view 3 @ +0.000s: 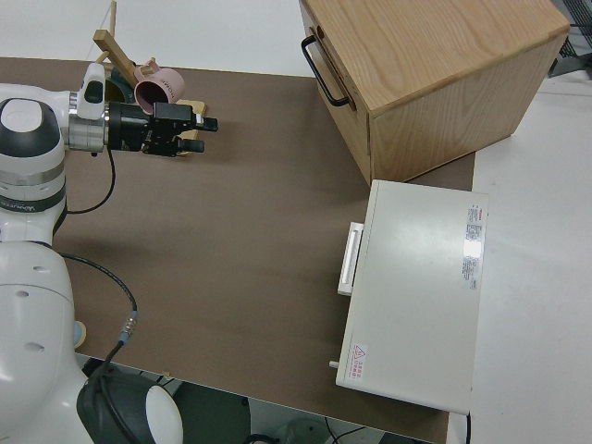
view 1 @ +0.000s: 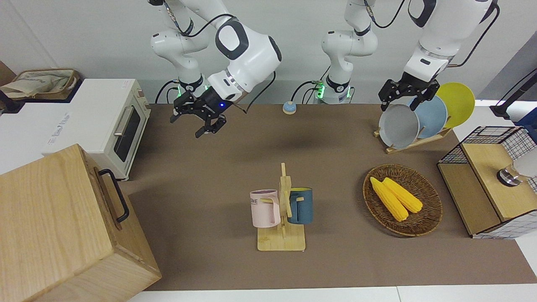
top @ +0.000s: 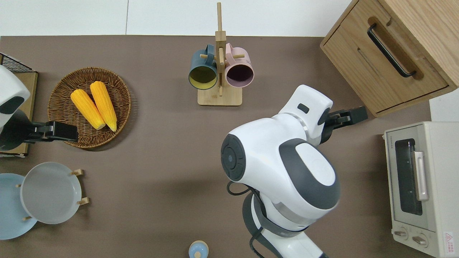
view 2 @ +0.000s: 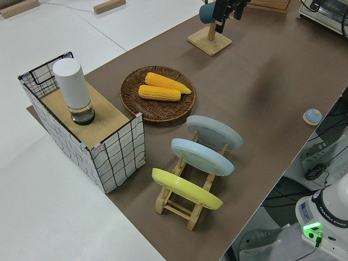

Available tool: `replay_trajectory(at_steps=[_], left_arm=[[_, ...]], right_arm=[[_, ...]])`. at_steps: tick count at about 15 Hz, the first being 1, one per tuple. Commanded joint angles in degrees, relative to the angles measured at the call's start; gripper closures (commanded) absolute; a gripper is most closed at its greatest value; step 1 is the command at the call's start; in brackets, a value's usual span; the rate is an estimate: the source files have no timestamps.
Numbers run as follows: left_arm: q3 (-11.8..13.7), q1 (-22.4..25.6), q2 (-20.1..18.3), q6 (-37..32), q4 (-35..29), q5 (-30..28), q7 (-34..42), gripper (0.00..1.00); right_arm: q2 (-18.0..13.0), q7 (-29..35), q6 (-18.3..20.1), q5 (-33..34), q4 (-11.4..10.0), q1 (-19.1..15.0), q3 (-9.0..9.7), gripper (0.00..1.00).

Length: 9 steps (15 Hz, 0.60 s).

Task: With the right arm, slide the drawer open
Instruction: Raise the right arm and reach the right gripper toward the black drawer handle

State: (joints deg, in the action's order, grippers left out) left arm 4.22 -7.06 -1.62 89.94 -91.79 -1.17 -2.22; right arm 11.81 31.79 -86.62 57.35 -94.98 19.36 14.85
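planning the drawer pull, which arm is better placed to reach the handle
Right. The right pincer hangs open over bare mat toward the wooden box's end of the table, with the drawer and its black handle close by. The left arm is parked at the opposite end, near the plates.

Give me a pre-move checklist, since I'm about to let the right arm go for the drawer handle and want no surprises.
1. Drawer shut, flush with the wooden box: ok.
2. Black loop handle unobstructed: ok.
3. Right gripper open, holding nothing: ok.
4. Right gripper at the handle: not ok; it is over bare table, apart from the drawer front.
5. Table between the gripper and the drawer front free of objects: ok; the mug rack and toaster oven stand off to the sides.
6. Left arm out of the way: ok, parked.
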Motion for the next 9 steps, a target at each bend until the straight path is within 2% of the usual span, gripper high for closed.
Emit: replay_trajectory(at_steps=[1, 4, 9], left_arm=[[0.17, -0.15, -0.48, -0.82, 0.13, 0.73, -0.06, 0.0], [0.17, -0.15, -0.48, -0.82, 0.12, 0.73, -0.06, 0.0], [0.17, -0.15, -0.48, -0.82, 0.12, 0.73, -0.06, 0.0]], right_arm=[[4.17, 4.24, 3.38, 6.8, 0.14, 1.82, 0.35, 0.015], [6.9, 4.25, 5.23, 11.45, 0.41, 3.4, 0.35, 0.015], [8.75, 3.46, 5.32, 15.59, 0.41, 3.76, 0.27, 0.015]])
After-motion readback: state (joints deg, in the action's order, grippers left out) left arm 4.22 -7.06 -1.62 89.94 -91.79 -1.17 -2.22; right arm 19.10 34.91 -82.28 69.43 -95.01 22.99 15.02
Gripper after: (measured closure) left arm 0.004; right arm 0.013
